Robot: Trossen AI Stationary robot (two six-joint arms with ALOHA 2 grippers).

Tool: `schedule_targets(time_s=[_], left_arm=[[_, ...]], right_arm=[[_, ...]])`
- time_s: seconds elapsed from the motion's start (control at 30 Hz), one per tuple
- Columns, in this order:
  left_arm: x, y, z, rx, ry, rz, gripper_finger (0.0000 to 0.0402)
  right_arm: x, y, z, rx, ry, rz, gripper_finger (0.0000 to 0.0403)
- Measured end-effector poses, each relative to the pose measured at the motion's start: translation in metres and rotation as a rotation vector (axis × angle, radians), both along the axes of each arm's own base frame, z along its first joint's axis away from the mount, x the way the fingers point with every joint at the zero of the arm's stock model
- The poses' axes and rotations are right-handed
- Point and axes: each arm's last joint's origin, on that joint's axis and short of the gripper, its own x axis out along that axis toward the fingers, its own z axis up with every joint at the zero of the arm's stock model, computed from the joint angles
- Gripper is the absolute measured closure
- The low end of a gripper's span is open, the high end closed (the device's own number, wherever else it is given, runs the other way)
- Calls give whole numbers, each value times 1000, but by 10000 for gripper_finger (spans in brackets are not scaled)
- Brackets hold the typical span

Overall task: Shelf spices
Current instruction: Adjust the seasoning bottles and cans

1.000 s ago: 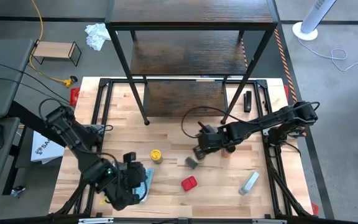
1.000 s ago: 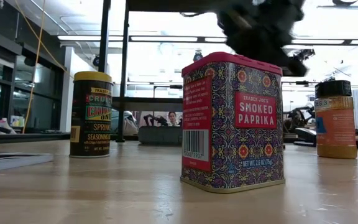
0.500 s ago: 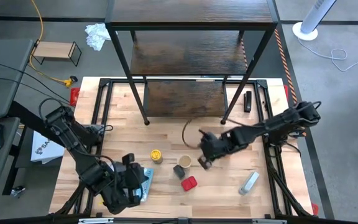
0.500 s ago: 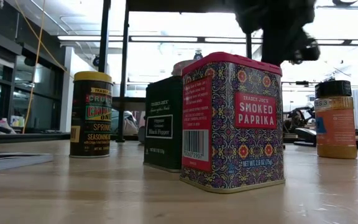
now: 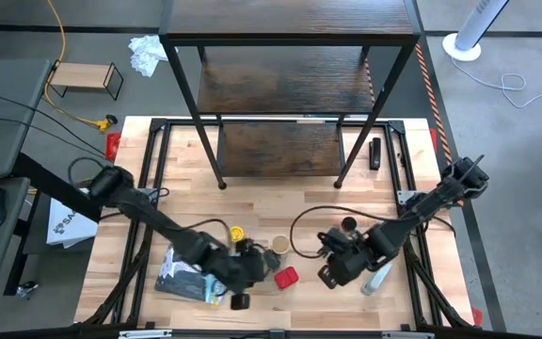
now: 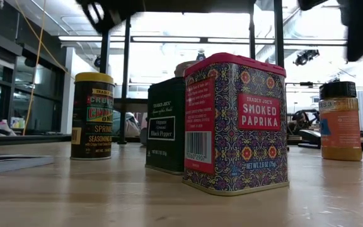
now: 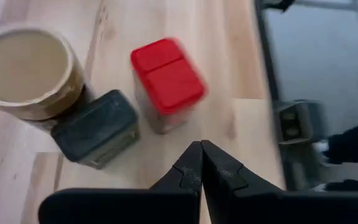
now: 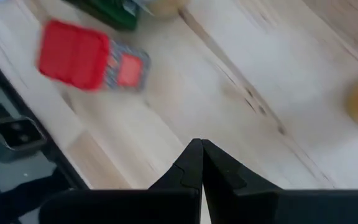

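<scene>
High view, left to right. Left arm reaches from the left edge of the frame diagonally down toward bottom centre, stretched low over the light wooden surface [image 5: 252, 202]. Left gripper [image 5: 240, 299] sits near the bottom edge, fingers [image 7: 191, 168] pressed together, holding nothing. A flat blue-grey packet [image 5: 179, 280] lies under the forearm, lower left.

Just above the left gripper, centre-low: yellow-lidded dark jar [image 5: 237, 232], then to the right tan-lidded round jar [image 5: 278, 245], small black rectangular tin [image 7: 95, 127] against the tan-lidded one, and red-lidded patterned paprika tin [image 5: 286, 277], all upright on the surface. Low view: paprika tin in front, black tin just behind to its left.

Right arm comes from the right edge, elbow bent, angling down-left. Right gripper [image 5: 331, 274] is right of the red tin, fingers [image 8: 192, 163] closed on nothing. Brown dark-capped jar [image 5: 349, 226] stands just above it; grey-white tube [image 5: 376, 277] lies beside it.

Dark wood-grain tiered shelf with black frame [image 5: 280, 85] fills top centre, well apart from the spices.
</scene>
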Motion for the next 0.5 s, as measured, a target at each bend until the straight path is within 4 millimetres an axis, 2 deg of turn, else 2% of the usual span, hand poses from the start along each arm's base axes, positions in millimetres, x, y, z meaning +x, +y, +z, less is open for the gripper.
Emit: schedule_targets(time_s=[0.13, 0.2, 0.5], left_arm=[[15, -1, -41, -31, 118, -8, 401], [22, -5, -52, -60, 122, 21, 401], [38, -25, -50, -9, -11, 221, 401]], right_arm=[[-14, 5, 1, -19, 54, -24, 403], [-20, 7, 2, -27, 66, -35, 403], [-33, 16, 2, -40, 70, -97, 403]])
